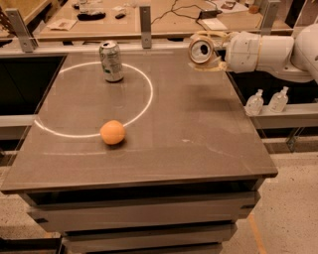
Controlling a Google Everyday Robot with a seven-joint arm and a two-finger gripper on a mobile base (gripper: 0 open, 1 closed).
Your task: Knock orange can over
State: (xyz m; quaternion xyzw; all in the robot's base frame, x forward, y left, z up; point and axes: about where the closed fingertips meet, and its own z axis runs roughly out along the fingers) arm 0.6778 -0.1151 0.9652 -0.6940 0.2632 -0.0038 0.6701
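Observation:
The orange can [200,50] is held on its side in the air above the far right corner of the table [198,139], its silver top and tab facing the camera; little of its orange body shows. My gripper [203,50] is shut on it, with pale yellowish fingers [212,34] above and below the can. The white arm [263,52] reaches in from the right. A shadow lies on the table below the can.
A silver-green can [111,60] stands upright at the far side of a white circle [149,94] marked on the table. A round orange fruit [113,132] lies on the circle's near edge. Two small clear bottles [255,103] stand on a ledge at right. A cluttered bench [149,15] runs behind.

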